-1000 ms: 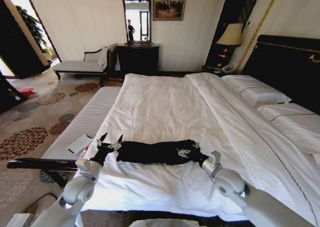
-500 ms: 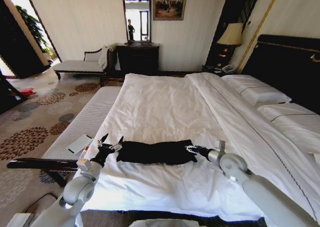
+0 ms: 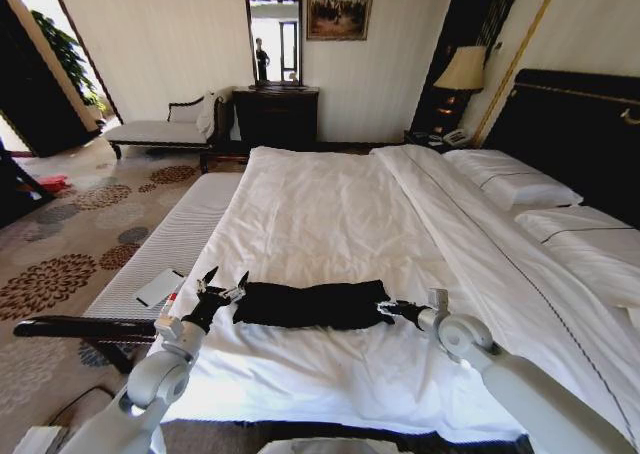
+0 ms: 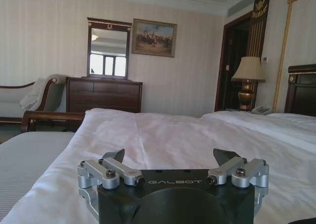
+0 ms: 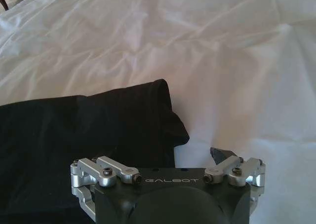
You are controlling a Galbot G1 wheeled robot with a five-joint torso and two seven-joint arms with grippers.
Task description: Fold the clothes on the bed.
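While the folded black T-shirt (image 3: 312,304) lies near-side on the bed (image 3: 330,214), left gripper (image 3: 224,285) and right gripper (image 3: 388,306) flank it, jaws spread, empty.

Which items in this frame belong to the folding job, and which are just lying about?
Belonging to the job:
- black T-shirt, lying as a folded strip
- bed
- left end effector, open
- right end effector, open

Just lying about:
- pillows
- lamp
- chaise
- dresser
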